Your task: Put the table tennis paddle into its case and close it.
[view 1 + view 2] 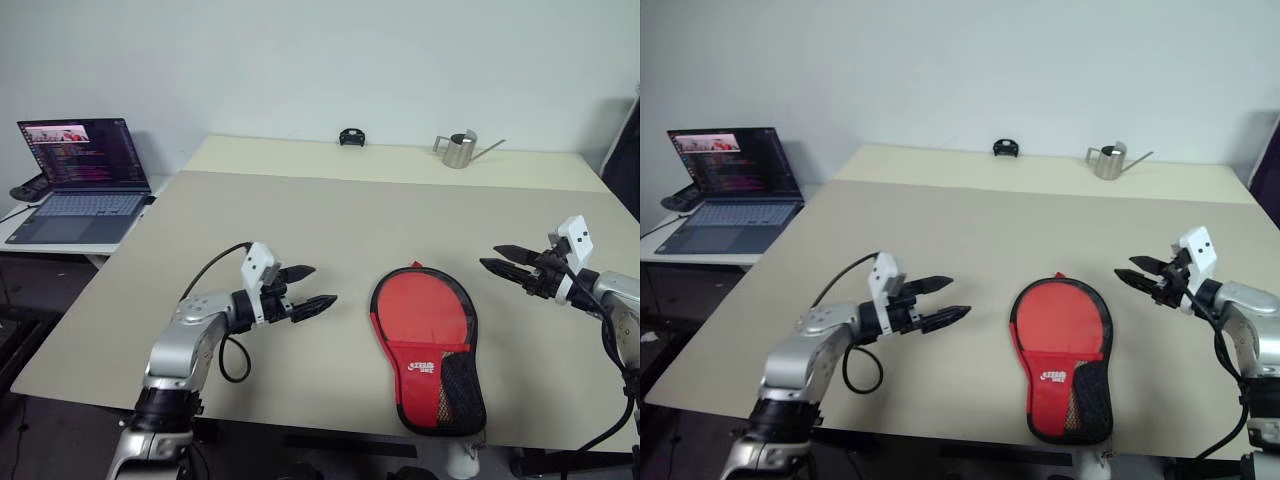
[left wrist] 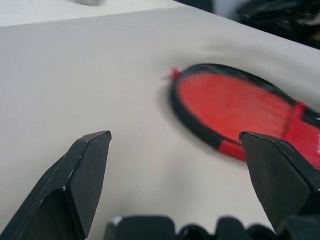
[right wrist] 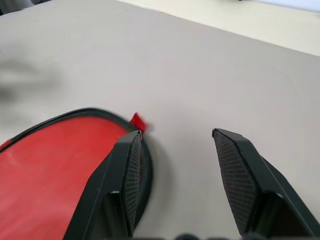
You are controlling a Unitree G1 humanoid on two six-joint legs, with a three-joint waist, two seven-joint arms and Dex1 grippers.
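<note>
The case [image 1: 425, 330] lies flat on the beige table [image 1: 300, 220] near its front edge, red side up, with a white logo and a black mesh pocket at its narrow end. A small red tab sticks out at its round far end. The table tennis paddle is hidden or out of view. My left gripper [image 1: 322, 284] hovers just left of the case, pointing at it, open and empty. My right gripper [image 1: 490, 257] hovers to the right of the case's round end, open and empty. The case also appears in the left wrist view [image 2: 235, 107] and the right wrist view [image 3: 50, 165].
An open laptop [image 1: 75, 170] stands on a low side table to the left. A metal watering can [image 1: 460, 150] and a small black object [image 1: 351, 137] sit at the table's far edge. The case's narrow end reaches close to the front edge.
</note>
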